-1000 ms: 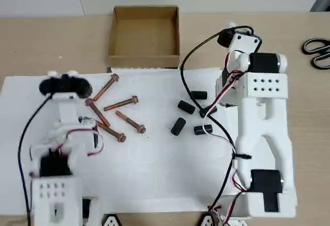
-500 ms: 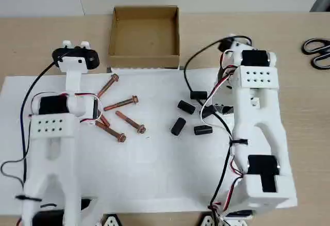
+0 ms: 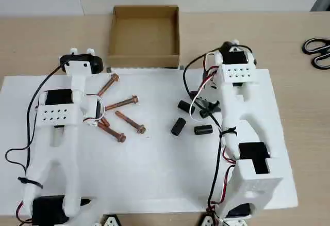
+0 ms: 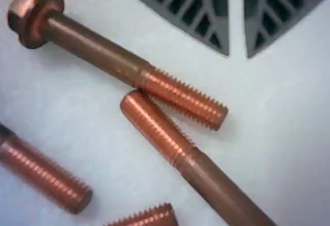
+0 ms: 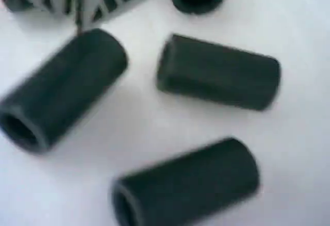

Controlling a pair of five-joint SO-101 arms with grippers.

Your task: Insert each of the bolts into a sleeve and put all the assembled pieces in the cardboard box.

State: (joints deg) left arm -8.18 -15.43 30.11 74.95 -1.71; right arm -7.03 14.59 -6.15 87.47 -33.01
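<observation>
Several copper bolts [image 3: 121,103] lie scattered on the white sheet [image 3: 154,174], left of centre. Several black sleeves [image 3: 178,126] lie right of centre. The open cardboard box [image 3: 145,32] stands beyond the sheet with nothing in it. My left arm [image 3: 58,113] hangs over the bolts. Its gripper [image 4: 238,48] hovers just above two bolt ends [image 4: 180,97], its fingertips a narrow gap apart and holding nothing. My right arm [image 3: 234,74] hangs over the sleeves. Its gripper [image 5: 77,4] is shut and holds nothing, close to a lying sleeve [image 5: 62,89], with two more sleeves [image 5: 219,79] beside it.
Scissors [image 3: 317,50] lie on the wooden table at the far right. Cables [image 3: 198,89] from the right arm drape over the sleeves. The near half of the white sheet is bare between the two arm bases.
Both arms have shifted over the sheet, the left one a little by the bolts and the right one leftward to the sleeves. Bolts and sleeves have not moved.
</observation>
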